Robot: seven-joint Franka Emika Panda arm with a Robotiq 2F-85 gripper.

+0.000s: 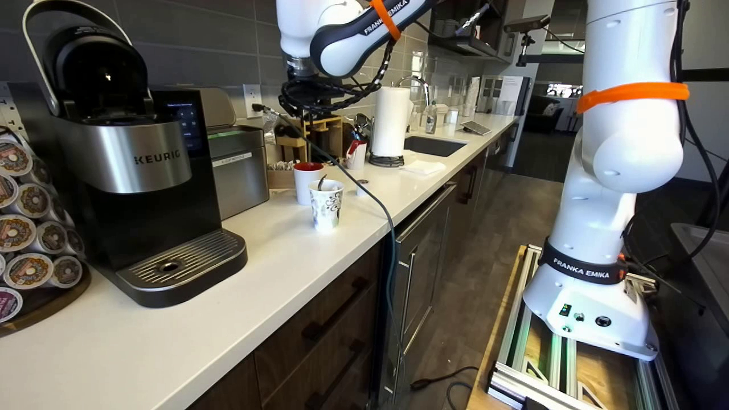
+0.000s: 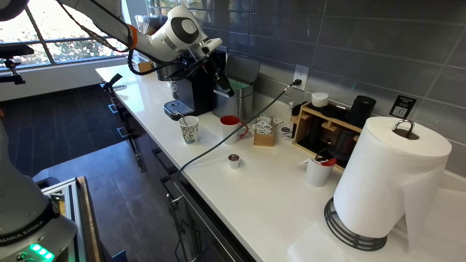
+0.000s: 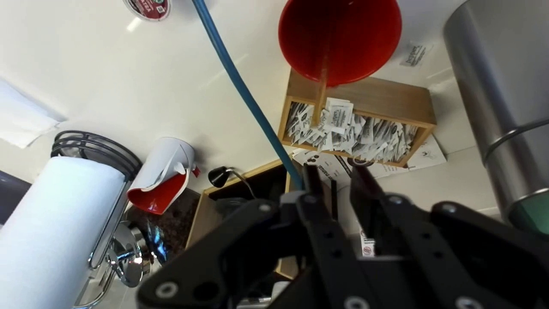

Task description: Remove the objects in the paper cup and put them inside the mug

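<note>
The paper cup (image 1: 326, 213) is white with a dark swirl and green print. It stands upright on the counter in both exterior views (image 2: 189, 134), with a dark stirrer-like stick (image 2: 183, 120) showing above its rim. It is out of the wrist view. The mug (image 2: 225, 131) is white with a red inside and a red handle, and stands beside the cup (image 1: 302, 188). In the wrist view I look into the mug (image 3: 360, 38); a thin tan stick (image 3: 321, 96) shows across its rim. My gripper (image 3: 337, 171) is open and empty, raised above the counter (image 2: 228, 90).
A cable (image 2: 218, 143) crosses the counter in front of the mug. A coffee pod (image 2: 234, 163), a packet box (image 2: 264, 139), another red-lined white vessel (image 2: 318, 173), a paper towel roll (image 2: 386, 182), a coffee maker (image 1: 114, 159) and a metal bin (image 1: 242, 176) stand around.
</note>
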